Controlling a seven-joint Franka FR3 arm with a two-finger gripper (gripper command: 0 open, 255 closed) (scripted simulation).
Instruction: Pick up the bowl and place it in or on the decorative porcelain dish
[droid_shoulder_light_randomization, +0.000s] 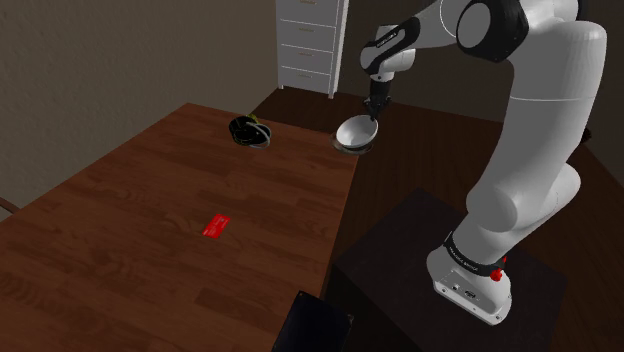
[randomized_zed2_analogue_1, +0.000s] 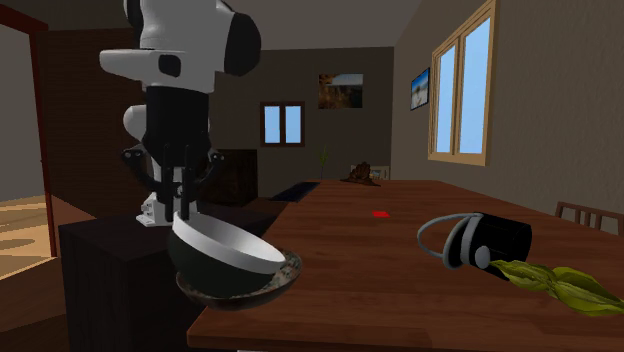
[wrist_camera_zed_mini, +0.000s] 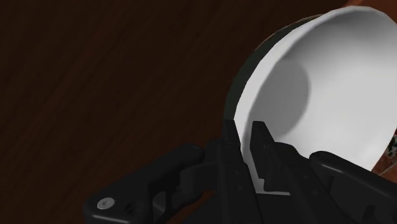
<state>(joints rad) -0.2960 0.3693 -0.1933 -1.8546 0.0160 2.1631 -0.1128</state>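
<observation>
My gripper (randomized_zed2_analogue_1: 183, 208), clenched on the bowl (randomized_zed2_analogue_1: 225, 255) at its 11 o'clock rim in the second exterior view, holds it tilted in the dish (randomized_zed2_analogue_1: 288, 268); I judge only release remains.

The room is dim and brown-toned in all views, with blue daylight in the windows (randomized_zed2_analogue_1: 462, 88) of the second exterior view, and the white inside of the bowl (wrist_camera_zed_mini: 331, 83) is brightest, a soft grey shadow pooled within.
</observation>
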